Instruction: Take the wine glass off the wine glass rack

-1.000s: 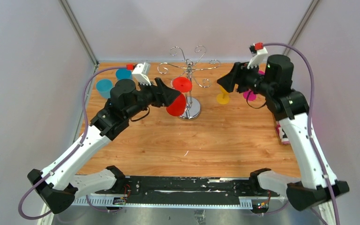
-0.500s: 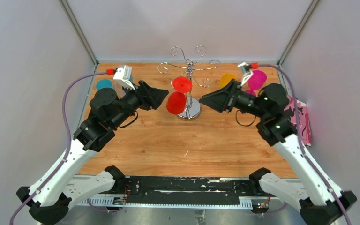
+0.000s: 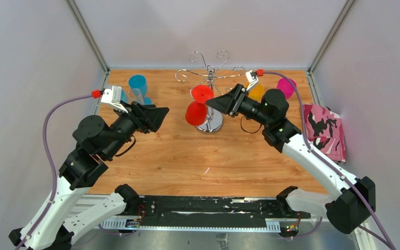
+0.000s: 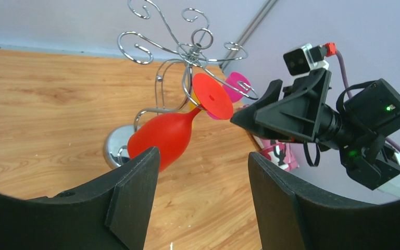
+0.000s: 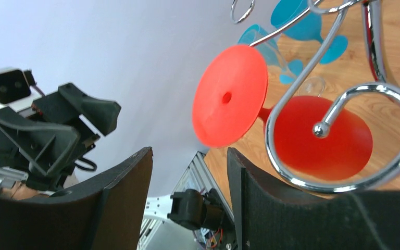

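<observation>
- The red wine glass [image 3: 195, 113] hangs upside down on the wine glass rack [image 3: 214, 123], at the back middle of the bench [image 3: 213, 156]. Its foot seems hooked in a curly arm.
- The right gripper [image 3: 211, 103] is spread wide and empty, just beside the glass.
- The left gripper [image 3: 162, 112] is spread too, near its other side.

Right of wine glass rack [image 3: 209, 76], yellow glass [image 3: 257, 92] largely hidden behind right arm [image 3: 269, 105]; rack base [image 3: 216, 123] partly covered by wine glass [image 3: 195, 113]; right-wrist view crops rack top.
</observation>
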Available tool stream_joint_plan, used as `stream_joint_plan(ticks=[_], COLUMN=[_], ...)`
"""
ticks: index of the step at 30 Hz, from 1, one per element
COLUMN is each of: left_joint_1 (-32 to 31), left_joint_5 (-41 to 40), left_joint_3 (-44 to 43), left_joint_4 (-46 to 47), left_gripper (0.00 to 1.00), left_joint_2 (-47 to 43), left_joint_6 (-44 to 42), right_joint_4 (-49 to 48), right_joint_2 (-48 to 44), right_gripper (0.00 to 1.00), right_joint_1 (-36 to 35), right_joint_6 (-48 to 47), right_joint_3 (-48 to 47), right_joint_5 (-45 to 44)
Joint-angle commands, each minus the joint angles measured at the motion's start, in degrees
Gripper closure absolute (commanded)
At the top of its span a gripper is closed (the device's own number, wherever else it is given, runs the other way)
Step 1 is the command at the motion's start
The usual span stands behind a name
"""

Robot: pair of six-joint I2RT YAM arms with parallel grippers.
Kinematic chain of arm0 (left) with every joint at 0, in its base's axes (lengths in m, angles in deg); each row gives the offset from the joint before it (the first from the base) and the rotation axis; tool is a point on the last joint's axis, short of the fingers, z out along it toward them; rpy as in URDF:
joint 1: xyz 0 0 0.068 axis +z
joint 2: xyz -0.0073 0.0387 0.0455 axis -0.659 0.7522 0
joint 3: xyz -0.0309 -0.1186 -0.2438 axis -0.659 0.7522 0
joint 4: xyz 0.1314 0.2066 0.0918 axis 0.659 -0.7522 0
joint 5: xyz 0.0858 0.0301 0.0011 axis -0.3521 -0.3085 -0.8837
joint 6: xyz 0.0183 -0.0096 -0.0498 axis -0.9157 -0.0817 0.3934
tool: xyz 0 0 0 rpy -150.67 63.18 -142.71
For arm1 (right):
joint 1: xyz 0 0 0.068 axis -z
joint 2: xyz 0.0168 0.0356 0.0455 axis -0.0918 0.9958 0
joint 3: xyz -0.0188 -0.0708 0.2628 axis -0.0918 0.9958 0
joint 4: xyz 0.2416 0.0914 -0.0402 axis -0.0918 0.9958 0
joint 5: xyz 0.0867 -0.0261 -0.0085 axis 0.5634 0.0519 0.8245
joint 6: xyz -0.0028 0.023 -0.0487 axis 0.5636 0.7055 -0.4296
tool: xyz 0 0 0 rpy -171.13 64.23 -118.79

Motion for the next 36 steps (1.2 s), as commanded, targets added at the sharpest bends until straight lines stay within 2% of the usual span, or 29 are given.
stream_joint_plan(ticks=[1,9,17,22,30,36], left_joint_1=[-0.4,-0.4,-0.4,-0.4,-0.4,-0.4], left_joint_5=[-2.3,-2.6,-3.2,-2.2,-1.7,-2.5], left_joint_3=[-0.1,0.0,0.3,1.1,1.3,1.0], left_joint_4=[-2.8,-3.1,-3.3,-2.2,-2.0,-3.0], left_gripper=[0.32,0.32,0.31,0.31,0.31,0.31], left_joint_2=[-0.4,-0.7,-1.5,-1.3,-1.2,-2.3], left_joint_6=[-1.8,-2.9,-3.8,-3.2,-2.6,-3.4], right_joint_4=[-2.8,-8.1,-7.6,-4.0,-4.5,-3.7], right_joint_2=[3.9,8.6,2.3,-0.7,6.0,6.7], right_gripper=[0.41,0.43,0.53,0.50,0.50,0.50], right_joint_1=[-0.9,-1.2,-3.0,-5.0,-7.3,-9.1], right_joint_6=[0.9,4.8,3.7,1.8,4.5,4.2], right_joint_3=[-3.7,-1.6,1.4,0.4,-2.2,-2.0], right_joint_5=[-3.3,-6.2,-13.1,-15.6,-14.7,-16.8])
